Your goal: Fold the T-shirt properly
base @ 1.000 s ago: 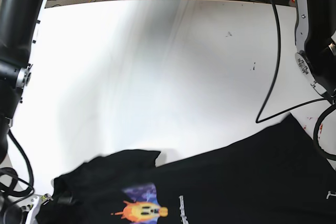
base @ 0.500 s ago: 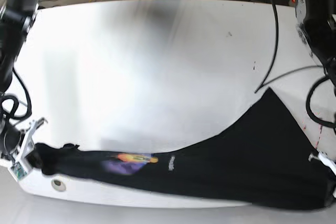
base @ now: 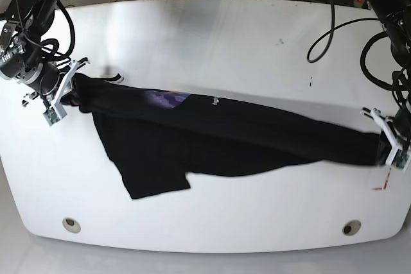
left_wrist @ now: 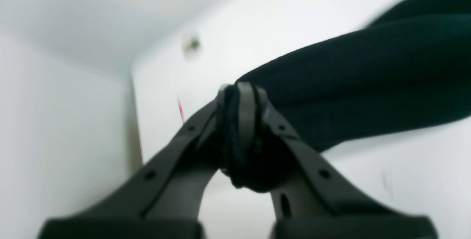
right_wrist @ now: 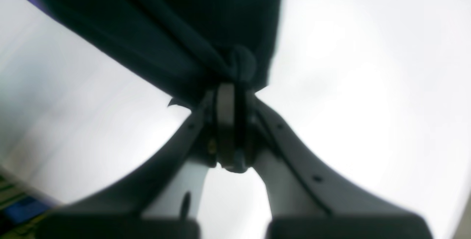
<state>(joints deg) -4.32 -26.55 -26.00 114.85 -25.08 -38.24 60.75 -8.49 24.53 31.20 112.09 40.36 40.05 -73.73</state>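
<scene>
Both jaws clamped on T-shirt (base: pixel 212 139) ends; only the base and right wrist views with its graphic (base: pixel 166 98).

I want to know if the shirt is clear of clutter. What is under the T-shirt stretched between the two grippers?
Only the white table shows around the T-shirt, held by the right gripper and left gripper. What lies beneath the cloth is covered.

The T-shirt (base: pixel 218 133) stretches across the middle of the table (base: pixel 212 43), blocking any straight pass from front to back there. Beyond the T-shirt, toward the far edge, you have wide bare table. In front of it, the strip along the near edge is free, apart from the hanging flap (base: pixel 154 171) near its left end. Dangling cables (base: pixel 334 24) crowd the far right corner.
</scene>
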